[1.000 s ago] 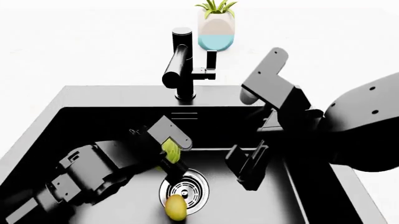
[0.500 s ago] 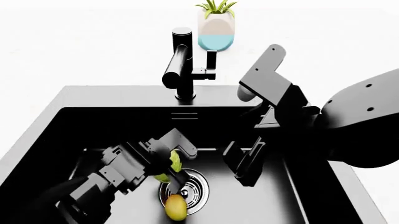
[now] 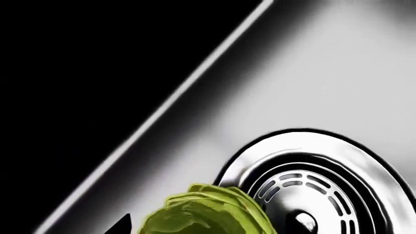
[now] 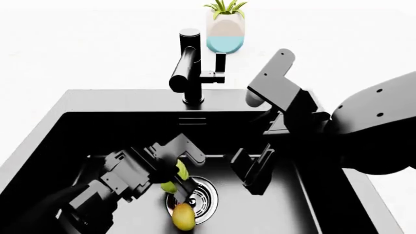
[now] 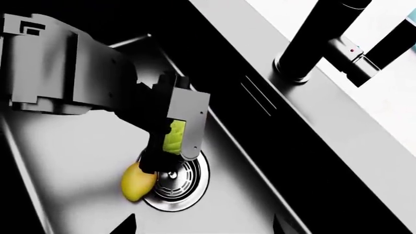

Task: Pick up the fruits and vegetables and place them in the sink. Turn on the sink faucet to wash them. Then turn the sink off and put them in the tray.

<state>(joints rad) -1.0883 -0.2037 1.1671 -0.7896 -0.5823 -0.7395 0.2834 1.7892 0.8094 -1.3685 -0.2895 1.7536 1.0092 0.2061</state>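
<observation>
Gripper (image 4: 177, 176) of the left arm, low inside the sink (image 4: 65, 105), is open around the green artichoke (image 4: 178, 171), its two fingers apart on either side of the leafy head just above the chrome drain (image 4: 198, 194). In the left wrist view the artichoke (image 3: 208, 212) rests beside the drain (image 3: 318, 190); the right wrist view shows it (image 5: 173, 137) released between the left gripper's open fingers (image 5: 190, 122). The yellow mango (image 4: 184, 216) lies on the basin floor, touching the drain's rim, and appears again in the right wrist view (image 5: 138, 182). The right gripper (image 4: 252, 170) hangs released over the basin, well apart from both items, holding nothing. Behind the sink stands the black faucet (image 4: 187, 68), and beyond it a potted plant (image 4: 225, 30) on the white tabletop (image 4: 85, 48).
</observation>
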